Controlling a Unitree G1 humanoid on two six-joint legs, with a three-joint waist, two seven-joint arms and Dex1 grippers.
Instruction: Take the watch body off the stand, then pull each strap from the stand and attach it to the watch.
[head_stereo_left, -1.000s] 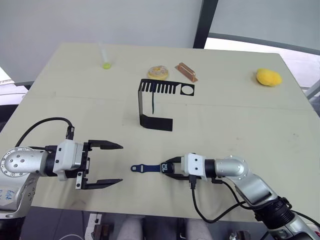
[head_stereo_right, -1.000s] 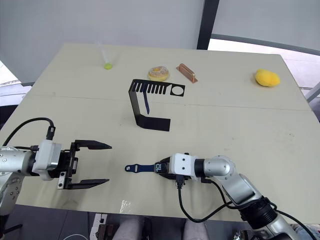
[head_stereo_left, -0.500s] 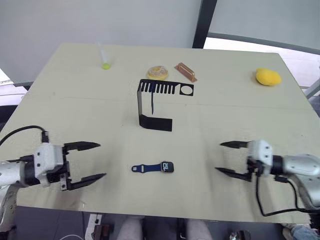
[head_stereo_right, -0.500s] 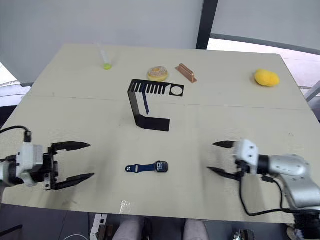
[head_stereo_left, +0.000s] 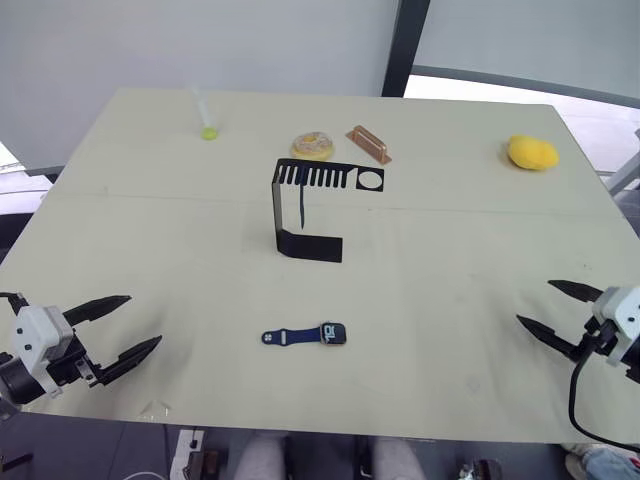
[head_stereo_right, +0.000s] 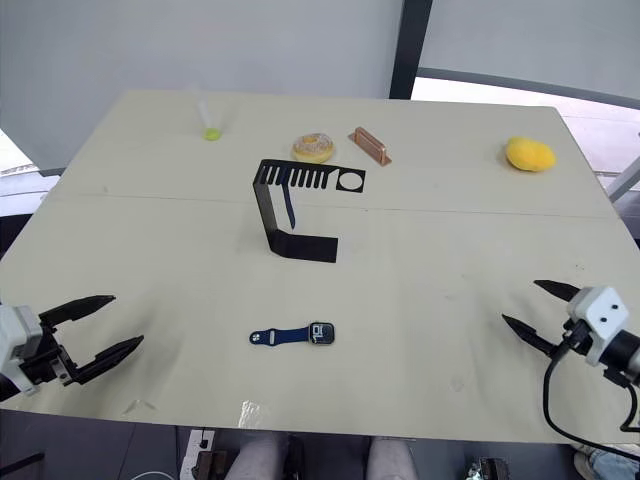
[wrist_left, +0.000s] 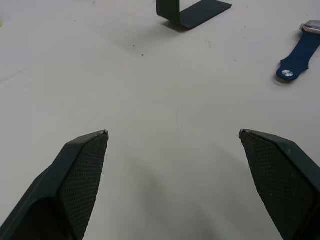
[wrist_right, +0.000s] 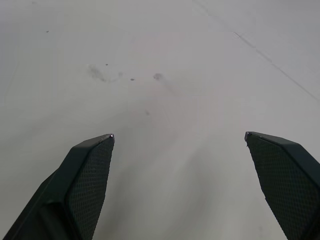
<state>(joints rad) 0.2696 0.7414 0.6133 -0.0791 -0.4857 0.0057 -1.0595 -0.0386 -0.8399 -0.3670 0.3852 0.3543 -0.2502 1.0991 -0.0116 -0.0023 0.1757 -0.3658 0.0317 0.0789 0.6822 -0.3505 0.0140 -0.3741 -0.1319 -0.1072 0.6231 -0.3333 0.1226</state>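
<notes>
Near the front edge of the table (head_stereo_left: 480, 250), the left gripper (head_stereo_left: 130, 325) at the left corner and the right gripper (head_stereo_left: 550, 310) at the right corner both hover with fingers spread, holding nothing. Between them lies the watch body (head_stereo_left: 333, 333) with one blue strap (head_stereo_left: 290, 337) attached (screen up). Farther back, mid-table, the stand (head_stereo_left: 310, 205) holds the other strap (head_stereo_left: 302, 207) hanging from its slotted plate.

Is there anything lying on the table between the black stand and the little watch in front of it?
No. In the head camera views, only bare table top lies between the stand and the watch.
</notes>
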